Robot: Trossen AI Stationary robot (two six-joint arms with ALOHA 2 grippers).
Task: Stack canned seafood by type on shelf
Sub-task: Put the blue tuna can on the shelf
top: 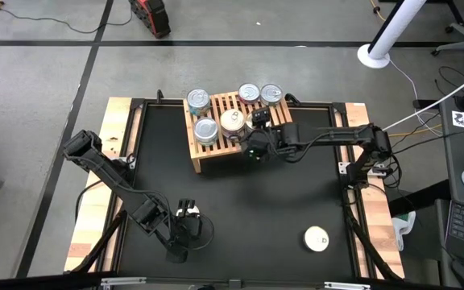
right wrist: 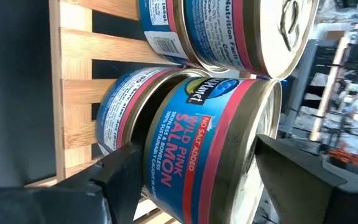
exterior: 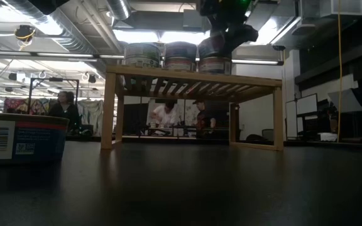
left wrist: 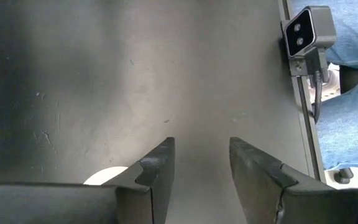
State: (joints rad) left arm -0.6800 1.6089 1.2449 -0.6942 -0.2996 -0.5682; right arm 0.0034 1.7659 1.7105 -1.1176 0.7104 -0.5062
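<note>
- On the black table (top: 240, 201): wooden shelf (top: 208, 153) at the far side, six tins on top.
- Right gripper (top: 258, 129) over the shelf, jaws clamped on a salmon tin (right wrist: 210, 143), apparently atop another.
- Left gripper (top: 188, 216) near edge, jaws released, empty.
- Lone tin (top: 316, 238) front right.

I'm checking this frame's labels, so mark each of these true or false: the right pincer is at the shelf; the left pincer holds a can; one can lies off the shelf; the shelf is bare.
1. The right pincer is at the low light-wood slatted shelf, around a blue-and-red salmon tin. True.
2. The left pincer holds a can. False: open, nothing between its fingers.
3. A white-lidded round tin lies on the black tabletop. True.
4. The shelf is bare. False: several tins stand on it.
</note>
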